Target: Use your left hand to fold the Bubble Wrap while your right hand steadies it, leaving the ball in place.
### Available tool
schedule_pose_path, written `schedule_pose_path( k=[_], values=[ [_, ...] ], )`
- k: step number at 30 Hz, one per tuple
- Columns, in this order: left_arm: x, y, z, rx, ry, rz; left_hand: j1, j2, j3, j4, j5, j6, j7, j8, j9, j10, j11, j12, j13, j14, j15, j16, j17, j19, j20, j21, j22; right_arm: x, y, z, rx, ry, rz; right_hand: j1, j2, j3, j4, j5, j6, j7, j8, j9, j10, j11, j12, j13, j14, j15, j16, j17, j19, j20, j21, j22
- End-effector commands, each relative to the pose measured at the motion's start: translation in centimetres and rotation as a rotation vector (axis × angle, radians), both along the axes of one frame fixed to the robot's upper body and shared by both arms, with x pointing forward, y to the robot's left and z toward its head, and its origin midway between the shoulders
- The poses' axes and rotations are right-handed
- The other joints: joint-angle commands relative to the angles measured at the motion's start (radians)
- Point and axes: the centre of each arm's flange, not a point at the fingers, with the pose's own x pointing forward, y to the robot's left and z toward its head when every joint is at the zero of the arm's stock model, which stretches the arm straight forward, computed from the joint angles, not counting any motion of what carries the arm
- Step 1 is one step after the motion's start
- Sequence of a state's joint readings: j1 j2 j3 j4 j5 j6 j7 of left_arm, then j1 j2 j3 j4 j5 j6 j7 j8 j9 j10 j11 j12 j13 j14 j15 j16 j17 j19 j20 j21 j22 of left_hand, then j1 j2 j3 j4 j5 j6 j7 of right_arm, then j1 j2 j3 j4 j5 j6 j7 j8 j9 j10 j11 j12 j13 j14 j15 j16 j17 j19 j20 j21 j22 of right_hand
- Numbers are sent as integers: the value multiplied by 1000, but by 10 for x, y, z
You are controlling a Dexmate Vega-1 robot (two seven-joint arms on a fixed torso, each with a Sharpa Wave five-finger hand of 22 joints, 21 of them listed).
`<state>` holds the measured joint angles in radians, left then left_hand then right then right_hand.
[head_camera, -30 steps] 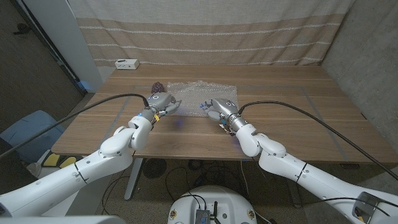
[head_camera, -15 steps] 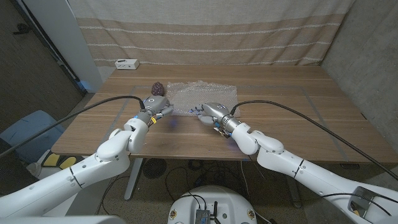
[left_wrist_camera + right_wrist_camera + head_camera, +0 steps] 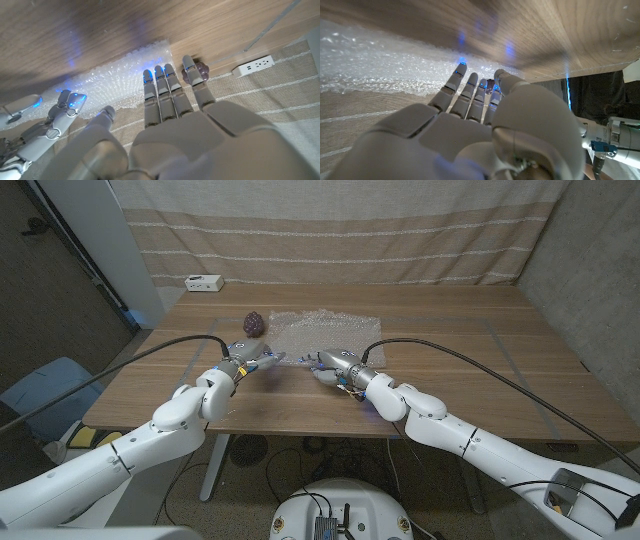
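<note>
Bubble wrap (image 3: pixel 325 333) lies spread on the wooden table (image 3: pixel 480 370), toward the far middle. Small dark ball (image 3: pixel 255 323) sits on the table just beside the wrap's left edge; touching or apart, cannot tell. Left hand (image 3: pixel 252 356) at the wrap's near left corner, fingers straight and apart, holding nothing. Right hand (image 3: pixel 334 364) at the near edge, fingers extended, slightly spread; contact with the wrap unclear. White power strip (image 3: pixel 203 282) at far left. Wrap's clear edges are hard to trace.
</note>
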<state>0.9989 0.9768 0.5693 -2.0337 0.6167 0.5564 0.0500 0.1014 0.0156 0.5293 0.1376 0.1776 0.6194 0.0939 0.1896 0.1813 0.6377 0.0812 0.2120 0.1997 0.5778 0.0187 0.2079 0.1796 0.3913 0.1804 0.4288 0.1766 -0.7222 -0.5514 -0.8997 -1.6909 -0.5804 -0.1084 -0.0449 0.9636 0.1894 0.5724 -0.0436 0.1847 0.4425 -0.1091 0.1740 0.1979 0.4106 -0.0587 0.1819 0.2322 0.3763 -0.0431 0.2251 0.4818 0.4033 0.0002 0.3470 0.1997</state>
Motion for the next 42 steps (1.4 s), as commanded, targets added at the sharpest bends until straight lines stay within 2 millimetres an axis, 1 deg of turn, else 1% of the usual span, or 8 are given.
schedule_pose_path(
  k=[1, 7, 17, 21, 25, 29, 36, 42],
  values=[
    [13, 0, -1, 19, 54, -11, -38, -1, -17, 12, 8, 50, 10, 17, 3, 39, 0, 14, 0, 41, 1, 11, 2, 8, -5, -10, 3, 20, -1, -10, -101, 95, -83, -16, 2, -1, 11, -3, -1, 14, 10, 4, 5, 14, 9, 1, 4, -74, 1, -1, -3, 7, 0, 0],
    [16, -4, -1, 60, 71, 14, -78, 1, -39, 25, 15, 111, 27, 29, 2, 80, -5, 23, -1, 59, -9, 8, 2, -19, -13, -34, 4, 23, -4, -13, -141, 131, -104, -58, -20, -24, 35, -8, 47, 36, 29, 3, 11, 33, 17, 0, -1, -53, -8, -18, -19, 17, -5, -3],
    [10, -11, 6, 131, -34, 27, -85, 8, -53, 19, 18, 126, 14, 19, 2, 97, -15, 20, -2, 0, -26, -20, 0, -44, -14, -60, 6, 13, -18, -3, -44, 115, -73, -74, -37, -32, 30, -8, 44, 36, 24, 2, 30, 41, 25, -2, 16, -40, -11, -39, -17, 29, -4, -5],
    [2, -15, 7, 138, -138, 24, 39, 17, 3, -88, 13, 85, -36, 5, 2, 60, -48, 1, -1, -7, -36, -20, -4, -41, -15, -82, 7, 6, -29, 4, 82, 82, -24, -101, -57, -54, 33, -13, 31, 39, 19, 1, 34, 48, 27, -3, 31, -35, -8, -49, 3, 38, 3, -6],
    [-4, -14, 8, 100, -215, -6, 146, 15, 47, -189, 3, 37, -66, -5, 4, 17, -76, -12, 2, -22, -54, -23, -5, -35, -5, -95, 9, 1, -41, 10, 204, 37, -1, -177, -77, -103, 66, -16, 38, 43, 22, 1, 34, 63, 28, -5, 37, -25, -6, -58, 5, 49, 4, -7],
    [-8, -16, 9, 119, -254, 4, 203, -14, 54, -259, -3, -74, -98, -20, 6, -65, -92, -25, 6, -89, -60, -32, -5, -33, 2, -107, 12, -1, -52, 15, 300, 4, 7, -251, -90, -148, 98, -14, 38, 51, 23, 2, 26, 73, 25, -7, 26, -11, -9, -65, -3, 60, -2, -8],
    [-9, -29, 10, 221, -298, 52, 260, -47, 36, -302, -4, -285, -135, -19, 7, -213, -114, -25, 13, -208, -66, -32, -3, -69, -11, -144, 14, -1, -71, 20, 449, -35, 17, -373, -116, -220, 145, -6, 18, 56, 18, 3, -18, 89, 12, -9, -10, 10, -19, -80, -31, 74, -18, -9],
    [-6, -42, 12, 305, -322, 75, 315, -50, 42, -316, 4, -328, -149, -14, 6, -241, -135, -21, 12, -245, -73, -34, -3, -74, -34, -154, 12, -1, -85, 26, 524, -88, -39, -375, -79, -213, 136, 1, 12, 50, 18, 1, -58, 83, 4, -11, -51, 5, -28, -86, -59, 65, -34, -10]
  ],
)
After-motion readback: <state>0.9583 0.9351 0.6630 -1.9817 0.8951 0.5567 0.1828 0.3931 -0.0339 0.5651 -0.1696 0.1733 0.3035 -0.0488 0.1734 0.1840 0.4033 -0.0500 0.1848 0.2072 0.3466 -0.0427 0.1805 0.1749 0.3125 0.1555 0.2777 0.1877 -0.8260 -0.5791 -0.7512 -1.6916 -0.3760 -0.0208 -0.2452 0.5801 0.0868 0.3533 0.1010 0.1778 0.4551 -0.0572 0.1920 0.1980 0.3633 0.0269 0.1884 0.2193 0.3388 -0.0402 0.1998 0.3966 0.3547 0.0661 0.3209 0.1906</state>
